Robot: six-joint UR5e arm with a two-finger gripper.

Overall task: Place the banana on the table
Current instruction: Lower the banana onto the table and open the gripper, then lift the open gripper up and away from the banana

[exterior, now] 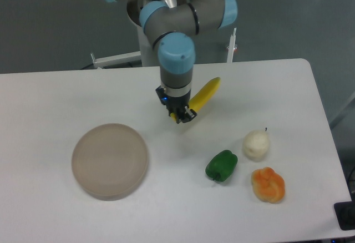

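The yellow banana (205,94) slants up to the right from my gripper, near the middle of the white table (66,99). My gripper (182,115) points down and is shut on the banana's lower left end. A bit of yellow shows between the fingers. I cannot tell whether the banana touches the tabletop or hangs just above it.
A round grey-beige plate (110,160) lies at the front left. A green pepper (222,165), a whitish pear-like fruit (256,144) and a lumpy orange fruit (268,185) lie at the front right. The arm's base stands behind the table's far edge.
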